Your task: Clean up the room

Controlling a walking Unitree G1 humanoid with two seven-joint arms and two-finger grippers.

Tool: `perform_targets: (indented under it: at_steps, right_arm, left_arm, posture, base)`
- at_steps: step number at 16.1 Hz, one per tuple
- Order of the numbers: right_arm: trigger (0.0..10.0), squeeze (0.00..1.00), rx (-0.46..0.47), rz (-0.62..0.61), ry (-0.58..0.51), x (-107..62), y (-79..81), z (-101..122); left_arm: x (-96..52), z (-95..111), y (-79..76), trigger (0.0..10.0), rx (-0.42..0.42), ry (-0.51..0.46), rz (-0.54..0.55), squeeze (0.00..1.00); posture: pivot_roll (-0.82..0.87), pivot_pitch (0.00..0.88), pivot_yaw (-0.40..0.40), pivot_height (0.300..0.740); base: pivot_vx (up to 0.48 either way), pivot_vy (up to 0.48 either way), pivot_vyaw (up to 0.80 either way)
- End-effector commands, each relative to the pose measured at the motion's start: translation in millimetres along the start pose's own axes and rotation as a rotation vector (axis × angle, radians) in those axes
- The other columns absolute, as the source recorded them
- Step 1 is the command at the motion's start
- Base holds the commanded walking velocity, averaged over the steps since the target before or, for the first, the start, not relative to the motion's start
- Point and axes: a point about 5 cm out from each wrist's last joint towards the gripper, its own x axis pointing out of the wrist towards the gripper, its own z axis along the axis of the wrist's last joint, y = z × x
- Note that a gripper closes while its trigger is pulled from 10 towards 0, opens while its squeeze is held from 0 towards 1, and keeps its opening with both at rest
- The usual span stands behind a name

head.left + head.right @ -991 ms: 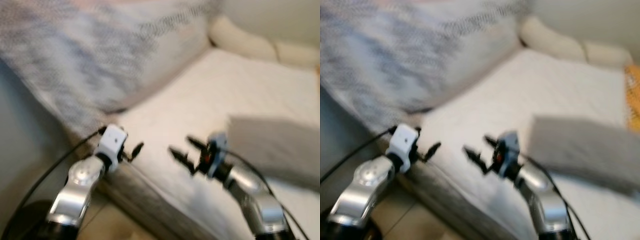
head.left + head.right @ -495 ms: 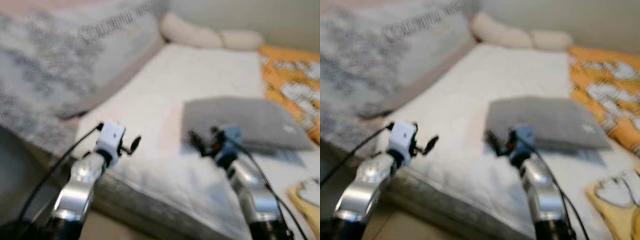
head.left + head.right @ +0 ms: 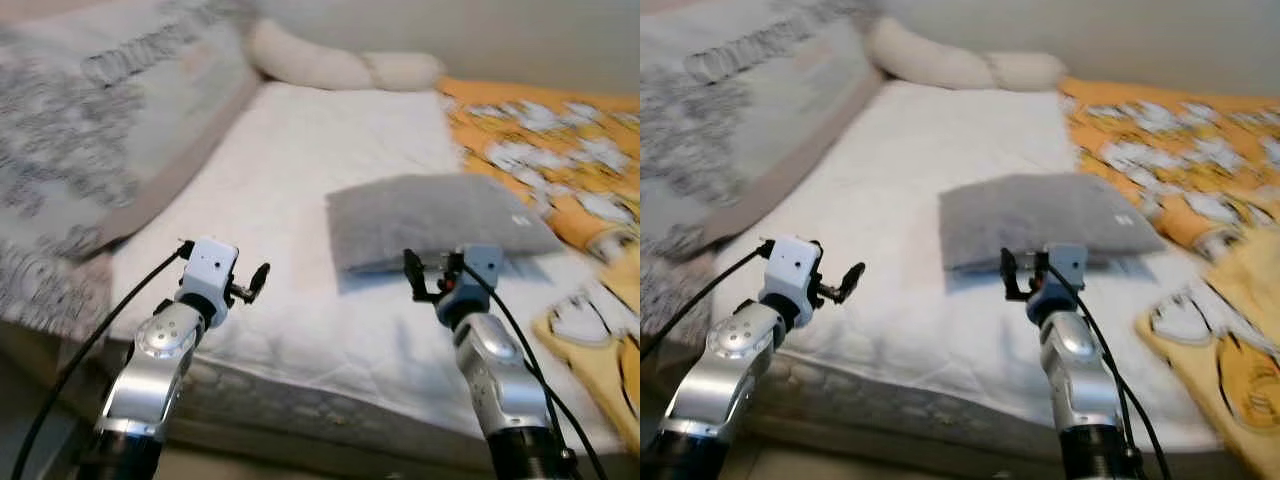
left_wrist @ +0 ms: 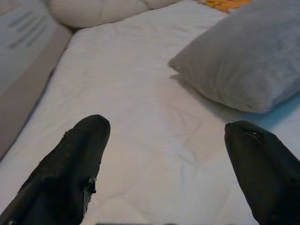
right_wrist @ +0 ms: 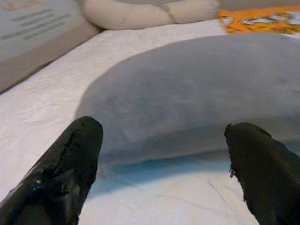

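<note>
Two grippers hover over the near edge of the white mattress (image 3: 300,160), both spread and empty: left gripper (image 3: 255,283) over bare sheet, right gripper (image 3: 425,275) just short of the grey pillow (image 3: 430,215). Pillow lies mid-bed, askew beside the orange blanket (image 3: 560,150). Right fingers (image 5: 70,159) point at its near edge, apparently lined up to take it.

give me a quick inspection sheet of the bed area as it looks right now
surface: white mattress, bare in front of the left gripper
job's things: grey pillow flat on the mattress; orange patterned blanket on the robot's right
clutter: nothing seen
grippers: left gripper open over the mattress; right gripper open, facing the grey pillow's near edge, not touching
cables: black cables run along both arms
surroundings: cream bolster at the far end; grey patterned cushion on the left
</note>
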Motion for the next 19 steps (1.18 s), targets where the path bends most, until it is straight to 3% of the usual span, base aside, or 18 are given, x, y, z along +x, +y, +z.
perform_targets:
  at_steps: [1,2,3,4,10,13,19]
  right_arm:
    - [10.0,1.00,-0.006,-0.033,-0.001,1.7,-4.3,2]
    - [10.0,1.00,0.003,-0.038,-0.001,1.9,-4.0,2]
    - [10.0,0.43,-0.012,-0.058,-0.003,1.7,-5.4,2]
    - [10.0,0.00,-0.024,-0.080,-0.003,1.9,-7.0,2]
    - [10.0,0.00,-0.098,-0.099,-0.058,7.9,-3.9,13]
    - [10.0,0.00,-0.050,-0.055,-0.037,9.4,0.0,15]
    - [10.0,0.00,-0.096,-0.007,-0.032,10.6,7.1,14]
  left_arm:
    - [4.1,0,-0.3,10.0,-0.023,0.009,0.024,0.07]
    - [4.8,0,0.6,10.0,-0.032,0.012,0.039,0.07]
    - [5.5,1,1.5,10.0,-0.042,0.003,0.051,0.07]
    - [6.1,3,2.3,10.0,-0.045,-0.008,0.058,0.07]
    - [6.7,5,4.2,10.0,-0.066,-0.033,0.073,0.10]
    - [7.9,5,3.6,10.0,-0.077,-0.035,0.075,0.11]
    - [8.3,4,1.6,10.0,-0.085,-0.037,0.068,0.11]
  posture:
    - [-0.04,0.000,0.008,0.740]
    - [-0.04,0.000,0.008,0.740]
    - [-0.04,0.000,0.008,0.740]
    - [-0.04,0.000,0.006,0.740]
    - [-0.04,0.000,0.006,0.740]
    - [-0.04,0.000,0.003,0.740]
    - [-0.04,0.000,0.003,0.740]
  base:
    - [0.000,0.000,0.00]
    - [0.000,0.000,0.00]
    - [0.000,0.000,0.00]
    - [0.000,0.000,0.00]
    - [0.144,0.000,0.00]
    - [0.319,0.000,0.00]
    - [0.352,0.000,-0.27]
